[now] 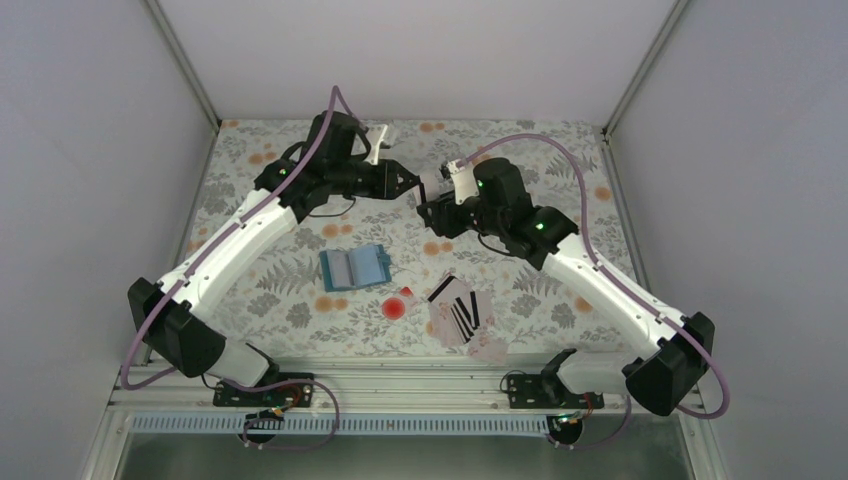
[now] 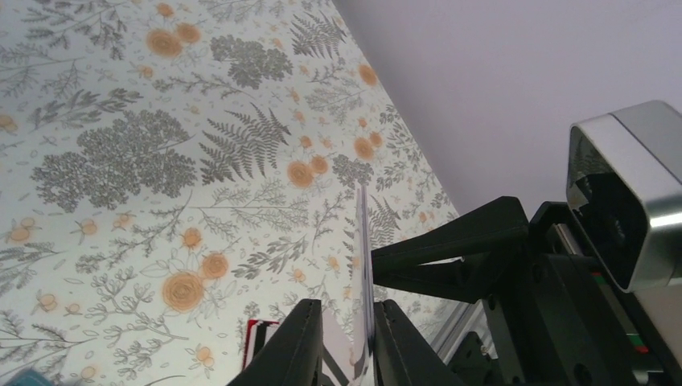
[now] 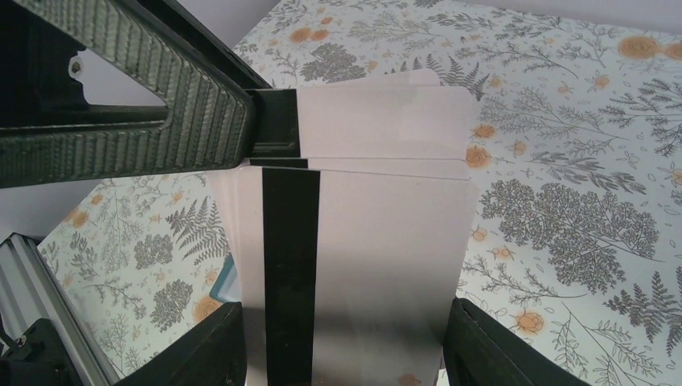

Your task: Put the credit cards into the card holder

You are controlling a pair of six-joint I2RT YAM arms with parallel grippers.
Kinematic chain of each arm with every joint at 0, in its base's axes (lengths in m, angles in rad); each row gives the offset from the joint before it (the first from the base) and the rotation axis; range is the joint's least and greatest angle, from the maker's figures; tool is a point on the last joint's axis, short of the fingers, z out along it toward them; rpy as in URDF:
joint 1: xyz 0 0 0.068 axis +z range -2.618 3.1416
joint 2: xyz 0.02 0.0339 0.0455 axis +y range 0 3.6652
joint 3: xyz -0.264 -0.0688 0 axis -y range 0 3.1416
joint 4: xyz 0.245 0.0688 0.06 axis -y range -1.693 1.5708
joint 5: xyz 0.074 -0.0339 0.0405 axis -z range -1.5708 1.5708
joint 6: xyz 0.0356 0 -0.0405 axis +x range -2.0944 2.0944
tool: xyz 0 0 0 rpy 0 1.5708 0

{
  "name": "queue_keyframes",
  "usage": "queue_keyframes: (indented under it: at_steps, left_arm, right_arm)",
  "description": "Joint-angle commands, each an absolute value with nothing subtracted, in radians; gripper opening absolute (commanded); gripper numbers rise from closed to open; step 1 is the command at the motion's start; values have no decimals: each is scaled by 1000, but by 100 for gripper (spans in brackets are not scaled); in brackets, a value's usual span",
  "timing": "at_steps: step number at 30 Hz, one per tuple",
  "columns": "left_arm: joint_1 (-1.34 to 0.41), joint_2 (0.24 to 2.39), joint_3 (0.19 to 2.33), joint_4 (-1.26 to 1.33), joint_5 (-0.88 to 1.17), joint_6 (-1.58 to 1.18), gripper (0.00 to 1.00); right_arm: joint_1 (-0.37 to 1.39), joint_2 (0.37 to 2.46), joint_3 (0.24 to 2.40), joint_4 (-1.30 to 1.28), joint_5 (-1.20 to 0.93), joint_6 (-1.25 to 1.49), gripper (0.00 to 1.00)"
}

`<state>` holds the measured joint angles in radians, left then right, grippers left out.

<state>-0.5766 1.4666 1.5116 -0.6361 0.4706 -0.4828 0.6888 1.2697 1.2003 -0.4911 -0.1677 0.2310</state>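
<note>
The card holder [image 1: 355, 268] lies open like a small blue book on the floral table [image 1: 260, 290], its inner slots facing up, with neither gripper touching it. Beyond the card holder and a little to its right, both arms meet in the air above the cloth, fingertip to fingertip. The right gripper [image 3: 346, 322] has its two fingers set apart at the width of a card and clamped on the long edges of a striped card [image 3: 378, 257], which stands up from the fingers with its black stripe facing the wrist camera. The left gripper [image 2: 347, 310] comes in from the card holder's side with its fingers drawn nearly together, closing on a pale card [image 3: 386, 117] at one edge. From the left wrist that card shows edge-on, a thin line rising between the two fingers. The pale card sits directly above the striped card and touches or overlaps its top edge; I cannot tell whether a further card lies behind them, though a rounded pale corner shows there. Both cards are well apart from the card holder, on its far side and lifted clear of the table. The loose credit cards [image 1: 458, 305] lie fanned in a heap to the card holder's right and slightly nearer the arm bases, some showing black stripes. A round red spot [image 1: 396, 309] sits between that heap and the card holder, just off its near right corner.
</note>
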Motion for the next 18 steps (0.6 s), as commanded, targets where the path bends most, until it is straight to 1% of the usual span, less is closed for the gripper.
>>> queue_keyframes:
  at_steps: [1,4,6,7,13,18]
  left_arm:
    - [-583,1444,1495,-605,496,-479,17]
    - [-584,1440,1482,-577,519,-482,12]
    - [-583,1434,1474,-556,526,-487,4]
    - [-584,1431,1473,-553,526,-492,3]
    - [-583,1426,1493,-571,519,-504,2]
    - [-583,1430,1530,-636,486,-511,2]
  right_arm:
    - [699,1275,1236,-479,-161,226,55]
    - [699,1278,1238,-479,-167,229,55]
    - [699,1279,1241,-479,-170,229,55]
    - [699,1280,1242,-479,-171,230,55]
    - [699,1292,1252,-498,-144,231,56]
    - [699,1307,1248,-524,-79,235,60]
